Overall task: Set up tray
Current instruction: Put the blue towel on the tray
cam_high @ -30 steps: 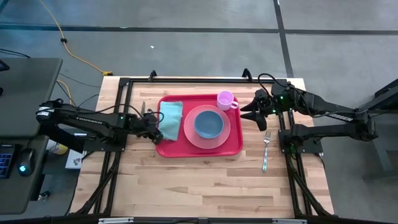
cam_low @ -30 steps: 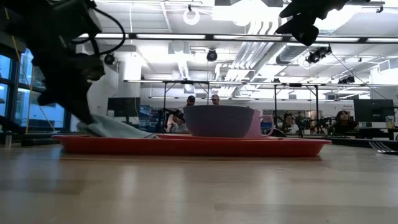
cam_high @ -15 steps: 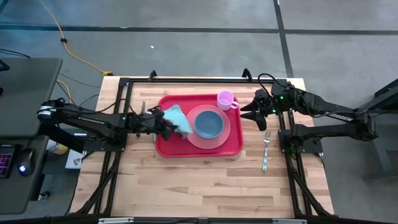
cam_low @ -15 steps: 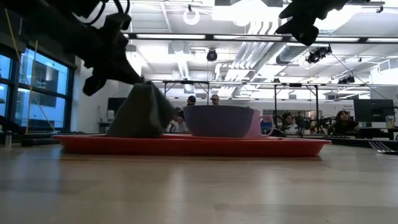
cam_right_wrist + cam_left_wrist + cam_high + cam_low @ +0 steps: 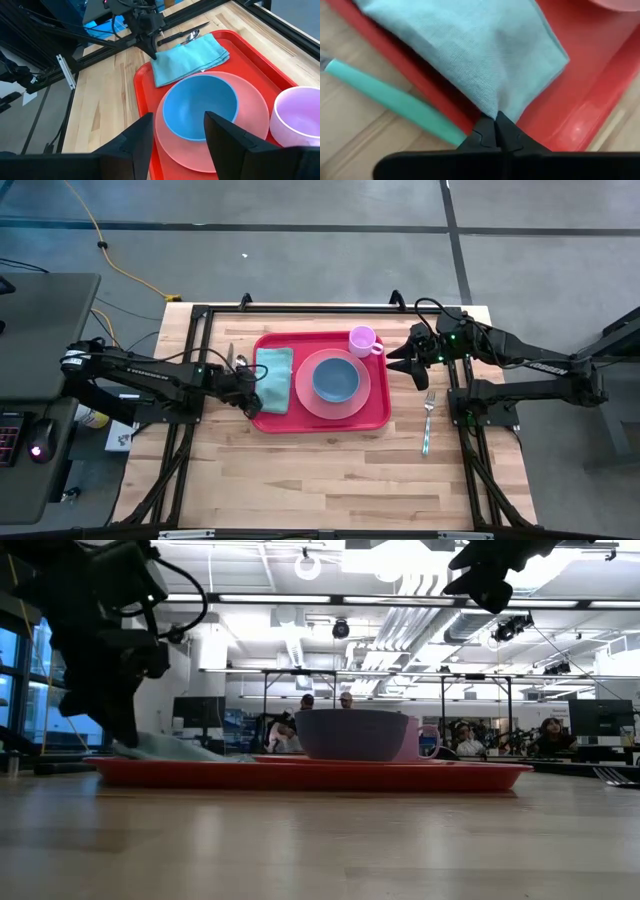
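Whereas half a second back the cloth stood bunched up in a peak beside the bowl, now lies flat again along the tray's left side. Left gripper low at the tray's left rim, fingers pinched tight on a corner of the teal cloth; woven fabric, folded rectangle, puckered where gripped. Teal-handled utensil on the bare wood just outside the rim, smooth plastic. Red tray mid-table, glossy plastic, rounded corners, raised rim. Round pink plate on it, blue bowl sitting in the plate, small pink mug at the tray's back right corner. Right gripper hovering just off the tray's right edge, same spot as before, fingers apart, nothing between them. Metal fork on the light wooden table right of the tray.
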You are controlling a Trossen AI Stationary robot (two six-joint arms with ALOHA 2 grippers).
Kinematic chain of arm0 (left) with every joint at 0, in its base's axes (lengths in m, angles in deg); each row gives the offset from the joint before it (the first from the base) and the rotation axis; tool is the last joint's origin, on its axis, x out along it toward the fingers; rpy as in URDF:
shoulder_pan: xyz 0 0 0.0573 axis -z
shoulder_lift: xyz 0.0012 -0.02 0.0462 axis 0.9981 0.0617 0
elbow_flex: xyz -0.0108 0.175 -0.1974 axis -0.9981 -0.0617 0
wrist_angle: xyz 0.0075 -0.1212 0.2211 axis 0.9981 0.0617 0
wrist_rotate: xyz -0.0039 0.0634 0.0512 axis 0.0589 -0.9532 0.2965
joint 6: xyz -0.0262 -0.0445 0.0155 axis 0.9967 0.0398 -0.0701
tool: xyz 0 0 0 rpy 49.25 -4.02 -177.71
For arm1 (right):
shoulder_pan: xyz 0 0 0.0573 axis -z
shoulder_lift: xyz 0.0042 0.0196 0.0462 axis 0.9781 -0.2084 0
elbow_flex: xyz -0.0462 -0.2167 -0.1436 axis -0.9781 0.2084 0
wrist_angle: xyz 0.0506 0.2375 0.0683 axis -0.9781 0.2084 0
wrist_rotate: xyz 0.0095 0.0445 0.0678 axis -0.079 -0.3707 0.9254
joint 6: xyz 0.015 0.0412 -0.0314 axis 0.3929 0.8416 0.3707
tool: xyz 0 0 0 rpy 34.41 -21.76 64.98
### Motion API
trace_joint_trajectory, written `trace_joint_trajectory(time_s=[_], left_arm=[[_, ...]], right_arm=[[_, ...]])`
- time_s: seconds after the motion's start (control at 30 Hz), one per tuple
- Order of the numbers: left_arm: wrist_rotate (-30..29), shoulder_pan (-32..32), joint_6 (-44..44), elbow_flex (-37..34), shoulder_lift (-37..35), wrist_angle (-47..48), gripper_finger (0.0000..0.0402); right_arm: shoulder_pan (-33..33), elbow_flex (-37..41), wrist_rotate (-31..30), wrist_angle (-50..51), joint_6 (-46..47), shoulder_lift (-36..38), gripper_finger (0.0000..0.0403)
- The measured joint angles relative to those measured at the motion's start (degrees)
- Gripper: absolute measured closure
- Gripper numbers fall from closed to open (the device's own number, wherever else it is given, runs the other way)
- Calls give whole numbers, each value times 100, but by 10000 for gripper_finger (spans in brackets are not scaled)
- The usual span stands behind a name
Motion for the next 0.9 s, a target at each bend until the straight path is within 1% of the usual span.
trace_joint_trajectory(time_s=[0.1,0.23,0.33,0.4,0.5,0.63,0.77,0.9], left_arm=[[40,-5,-51,0,0,-344,356],[42,-5,-333,2,0,-1006,311],[42,-5,-332,4,145,-1049,294],[96,-5,-293,3,252,-780,292],[244,-5,-202,4,579,-617,301],[384,-5,-362,4,797,-953,317],[152,-5,-648,10,773,-1276,322],[-244,-5,-1045,177,628,-1260,309]], right_arm=[[0,0,0,0,1,0,249],[0,0,-74,0,-13,0,246],[0,0,-134,0,-13,0,243],[0,0,-144,0,-15,0,241],[0,0,-144,0,-15,2,241],[0,0,-140,0,-33,0,245],[0,0,-129,0,-35,2,246],[0,0,-128,2,-35,2,243]])
